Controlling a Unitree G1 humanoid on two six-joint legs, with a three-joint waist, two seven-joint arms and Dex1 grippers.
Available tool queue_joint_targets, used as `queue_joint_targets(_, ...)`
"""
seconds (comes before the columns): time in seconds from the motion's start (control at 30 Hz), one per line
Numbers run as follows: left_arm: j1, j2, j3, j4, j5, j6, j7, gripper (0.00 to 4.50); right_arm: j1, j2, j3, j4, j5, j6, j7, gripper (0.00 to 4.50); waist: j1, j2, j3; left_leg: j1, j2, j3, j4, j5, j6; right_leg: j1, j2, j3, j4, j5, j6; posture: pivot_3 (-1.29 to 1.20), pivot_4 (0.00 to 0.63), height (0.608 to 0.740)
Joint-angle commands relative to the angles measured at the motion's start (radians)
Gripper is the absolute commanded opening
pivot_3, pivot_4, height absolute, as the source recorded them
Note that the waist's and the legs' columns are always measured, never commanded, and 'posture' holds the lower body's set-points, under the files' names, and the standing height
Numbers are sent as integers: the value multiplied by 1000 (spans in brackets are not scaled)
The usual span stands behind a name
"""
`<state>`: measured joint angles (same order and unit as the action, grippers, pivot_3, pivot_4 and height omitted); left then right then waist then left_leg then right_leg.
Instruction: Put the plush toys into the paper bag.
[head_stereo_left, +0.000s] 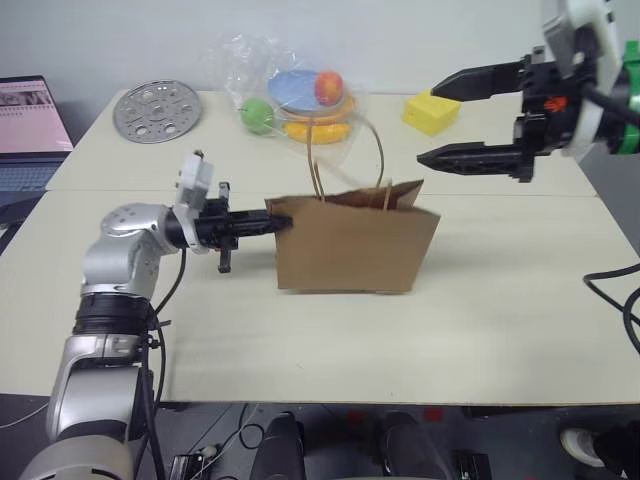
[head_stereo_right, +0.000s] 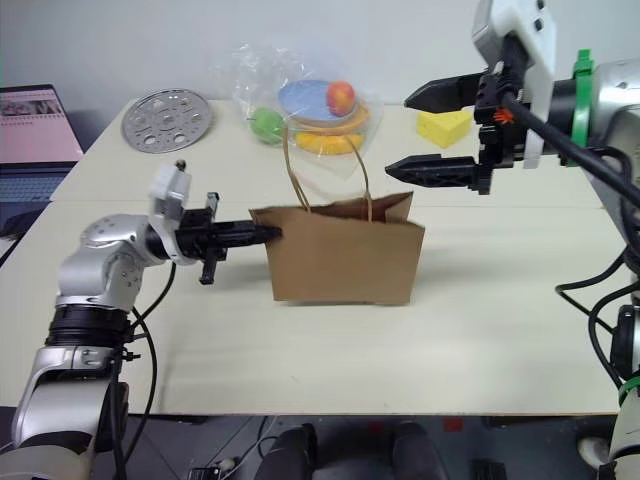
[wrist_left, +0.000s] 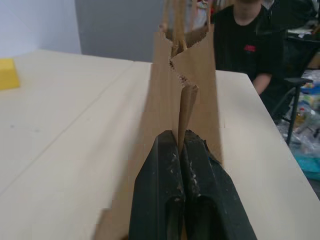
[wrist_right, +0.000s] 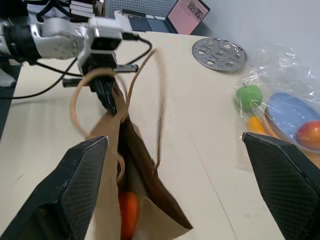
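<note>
The paper bag (head_stereo_left: 350, 245) stood upright near the middle of the table (head_stereo_left: 500, 340), with its thin loop handles (head_stereo_left: 345, 150) rising above the open top. The left gripper (head_stereo_left: 282, 222) reached level from the side and was clenched on the bag's upper side edge; in the left wrist view the two black fingers (wrist_left: 160, 190) pressed together with a fold of brown paper between them. The right gripper (head_stereo_left: 440, 122) hung in the air above and beyond the far side of the bag, with its jaws released and wide apart, holding nothing.

Of the plush toys, only a piece could be seen: in the right wrist view an orange shape (wrist_right: 128, 212) lay deep inside the bag, partly covered by the paper wall. It looked like the carrot, but its face and green top were hidden. The white egg-shaped toy could not be made out; the inside of the bag was mostly dark.

At the far side of the table lay a clear plastic bag of fruit (head_stereo_left: 295, 95), a round metal disc (head_stereo_left: 157, 110) and a yellow block (head_stereo_left: 431, 111). A laptop (head_stereo_left: 30, 125) was cut off by the picture edge. A person in a black shirt (wrist_left: 245, 45) sat behind the table, seen only in part.
</note>
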<state>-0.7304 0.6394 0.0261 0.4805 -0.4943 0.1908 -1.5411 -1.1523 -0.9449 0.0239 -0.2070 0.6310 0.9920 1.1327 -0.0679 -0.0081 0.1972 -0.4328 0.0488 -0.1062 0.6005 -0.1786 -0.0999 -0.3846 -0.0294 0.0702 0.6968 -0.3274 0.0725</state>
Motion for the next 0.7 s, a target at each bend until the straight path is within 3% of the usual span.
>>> queue_joint_targets(0.03,-17,-6,17,43,22,-73,-25,17,-9,-37,-38,-65,69,74,11,4500,-3,0,0,0,0,0,0,0,0,0,0,0,0,0,0,0,150,740)
queue_joint_targets(0.37,3,24,31,60,43,-102,-45,17,41,-76,-50,-105,139,111,19,4500,5,0,0,0,0,0,1,0,0,0,0,0,1,0,0,0,150,740)
queue_joint_targets(0.57,-29,63,42,38,29,-38,-55,1360,45,-53,-32,-73,114,62,12,4500,8,0,0,0,0,0,2,0,0,0,0,0,1,0,0,0,150,740)
queue_joint_targets(0.7,-52,122,98,-30,-5,60,15,2521,73,-59,-35,-52,100,29,22,4500,8,0,0,0,0,-1,2,0,0,0,0,0,1,0,0,0,150,740)
